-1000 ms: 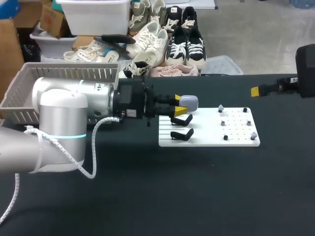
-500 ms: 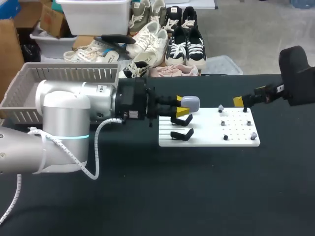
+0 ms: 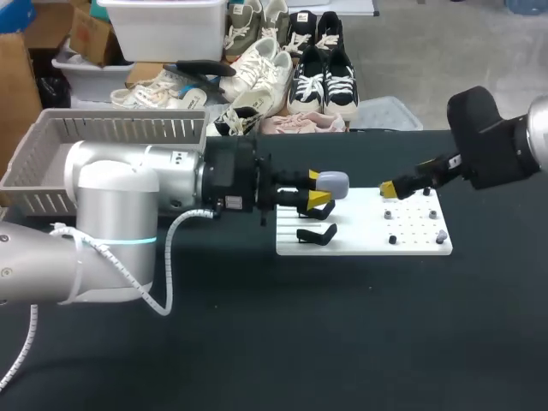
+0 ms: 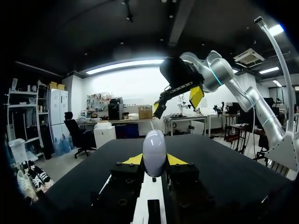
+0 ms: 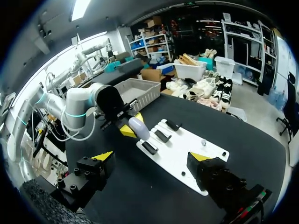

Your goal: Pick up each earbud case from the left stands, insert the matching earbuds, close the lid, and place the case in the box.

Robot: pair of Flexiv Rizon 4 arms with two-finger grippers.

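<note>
Black tabletop, white stand board at centre. Item: grey earbud case, clamped between the left gripper tips, above the board's black stands. Long axis level, domed end outward; lid seam not discernible. Right gripper, fingers spread and empty, has advanced from the table's edge toward the case. Opening the case's lid is likely next.

1. Pale lavender-grey all over the smooth rounded earbud case.
2. Bright yellow tips on black bodies: left gripper, right gripper.
3. Plain white on the flat plastic board; black stands.
4. Matte black tabletop.
5. Grey slotted plastic basket.
</note>
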